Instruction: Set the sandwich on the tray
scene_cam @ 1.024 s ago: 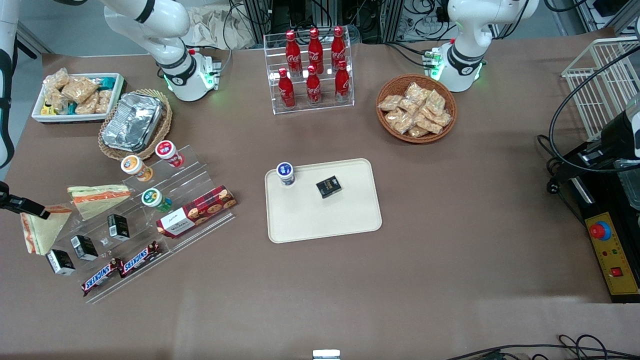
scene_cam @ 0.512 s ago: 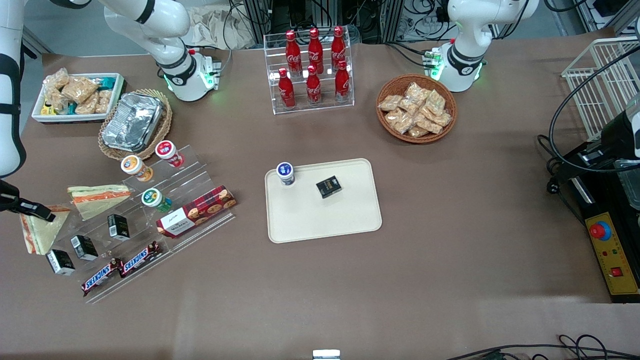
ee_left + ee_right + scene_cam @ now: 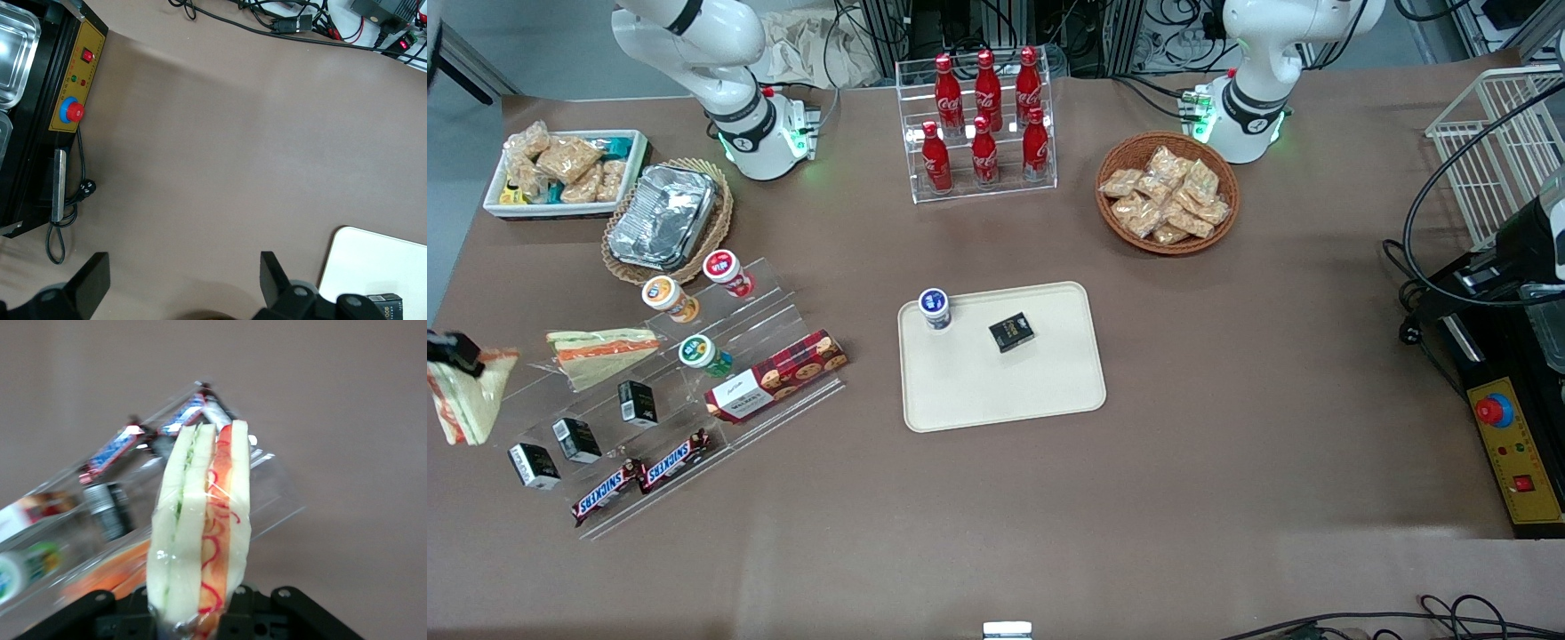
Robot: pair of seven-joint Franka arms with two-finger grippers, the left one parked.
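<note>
Robot lab with mock shop table: cola rack, cables.

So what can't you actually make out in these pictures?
- Claw: front view, nearly cut off by the edge.
- Held sandwich: wrist view, its gripped end is hidden.
- Small black box on the tray: label too small.
- Items around the display: wrist view, blurred.

The gripper is cut off by the front view's edge, and its fingers hide the gripped end of the sandwich; the snacks there look blurred.
</note>
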